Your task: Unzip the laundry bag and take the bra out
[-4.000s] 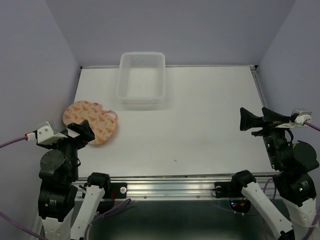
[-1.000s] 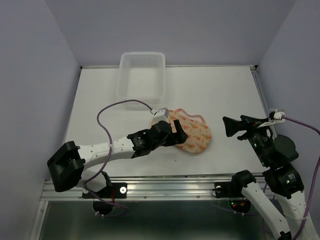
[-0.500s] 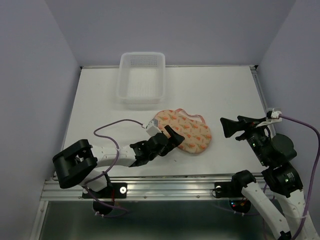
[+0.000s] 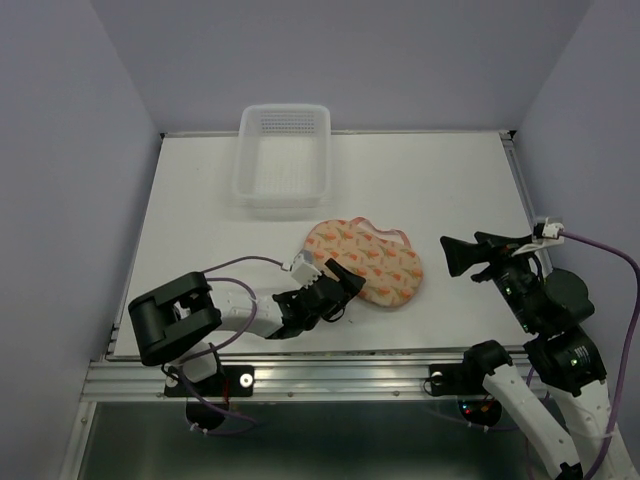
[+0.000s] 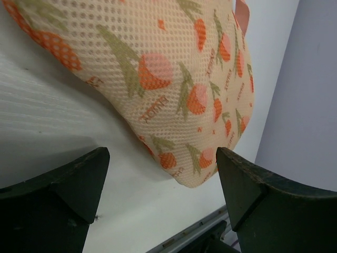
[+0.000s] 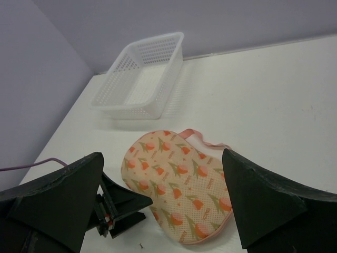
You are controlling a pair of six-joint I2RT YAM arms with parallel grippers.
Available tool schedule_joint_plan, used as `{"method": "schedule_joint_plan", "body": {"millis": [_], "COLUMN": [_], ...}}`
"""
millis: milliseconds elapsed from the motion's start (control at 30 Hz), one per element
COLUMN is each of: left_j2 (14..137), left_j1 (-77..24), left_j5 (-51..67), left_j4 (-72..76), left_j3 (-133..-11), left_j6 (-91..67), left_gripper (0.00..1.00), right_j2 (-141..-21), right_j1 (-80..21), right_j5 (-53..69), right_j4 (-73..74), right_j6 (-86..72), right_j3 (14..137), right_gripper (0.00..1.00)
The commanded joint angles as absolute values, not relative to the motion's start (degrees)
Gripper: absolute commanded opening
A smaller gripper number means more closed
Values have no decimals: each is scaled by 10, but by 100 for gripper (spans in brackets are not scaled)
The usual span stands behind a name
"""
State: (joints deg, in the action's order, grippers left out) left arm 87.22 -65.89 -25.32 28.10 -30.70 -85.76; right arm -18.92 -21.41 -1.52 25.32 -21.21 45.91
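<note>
The laundry bag [image 4: 368, 260] lay flat on the white table [image 4: 450, 180], a little near and right of its middle. It was a peanut-shaped padded pouch of cream mesh printed with orange-red flowers on green stems, with pink trim round its edge and a thin pink loop at its far right side. Its length ran from far left to near right, and it looked closed

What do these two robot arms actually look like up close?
The left arm and right arm are white links with chunky black joints. The left gripper and right gripper each have two black wedge-shaped fingers. A thin purple cable trails from each wrist.
</note>
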Motion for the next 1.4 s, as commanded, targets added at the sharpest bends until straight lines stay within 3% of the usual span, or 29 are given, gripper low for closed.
{"method": "schedule_joint_plan", "body": {"millis": [0, 267, 400, 467, 567, 600, 633, 767, 900, 1033, 1233, 1367], "left_j2": [889, 932, 956, 967, 971, 968, 964, 938, 898, 831, 736, 693], "left_j1": [-657, -651, -641, -636, -633, -633, -634, -633, -634, -637, -647, -650], "left_j5": [-316, -317, -308, -306, -308, -311, -311, -311, -311, -330, -376, -393], "left_j4": [296, 356, 391, 406, 410, 410, 410, 410, 404, 343, 109, 35], "left_j3": [-301, -287, -278, -275, -274, -273, -272, -248, -219, -207, -246, -258], "left_j6": [-881, -888, -896, -898, -900, -902, -903, -915, -932, -960, -1021, -1051], "left_gripper": [92, 88, 81, 71, 48, 32, 25, 1, 0, 0, 0, 0], "right_j2": [-198, -192, -190, -187, -185, -188, -190, -222, -273, -293, -317, -337], "right_j1": [-216, -216, -216, -216, -216, -216, -216, -216, -216, -216, -216, -216], "right_j5": [-3, 14, 20, 22, 25, 24, 21, 4, 4, 88, 179, 204], "right_j4": [232, 232, 232, 232, 233, 236, 237, 264, 296, 274, 204, 158], "right_j6": [-206, -210, -210, -209, -206, -207, -209, -220, -230, -230, -257, -267], "right_j3": [463, 452, 450, 450, 446, 445, 444, 455, 462, 433, 367, 332], "right_gripper": [100, 100, 100, 100, 100, 100, 100, 100, 100, 100, 90, 84]}}
